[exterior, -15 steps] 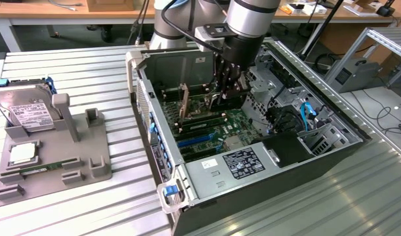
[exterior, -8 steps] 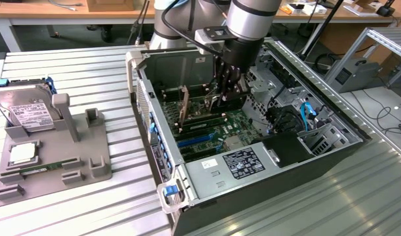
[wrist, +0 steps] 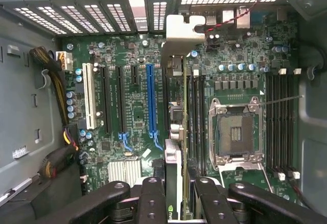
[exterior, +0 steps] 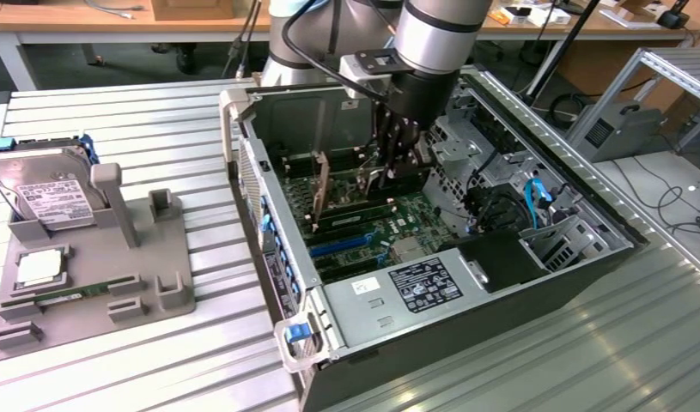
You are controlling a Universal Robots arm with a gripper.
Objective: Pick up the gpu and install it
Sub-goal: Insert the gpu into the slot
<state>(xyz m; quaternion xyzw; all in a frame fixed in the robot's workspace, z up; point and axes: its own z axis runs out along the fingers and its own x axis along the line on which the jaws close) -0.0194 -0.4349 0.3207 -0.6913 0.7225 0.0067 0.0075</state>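
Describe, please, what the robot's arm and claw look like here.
The arm is a thick silvery-grey tube with a darker wrist section. A small grey box is mounted at the wrist, and a black cable runs to it. The claw is black, with slender linked fingers studded with round pivot bolts.

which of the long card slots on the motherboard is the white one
The outermost long slot, beside the column of blue capacitors and farthest from the gpu held in the claw; the others are black or blue.

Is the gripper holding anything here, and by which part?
The gpu, its top edge pinched between the fingers of the gripper, edge-on above the motherboard.
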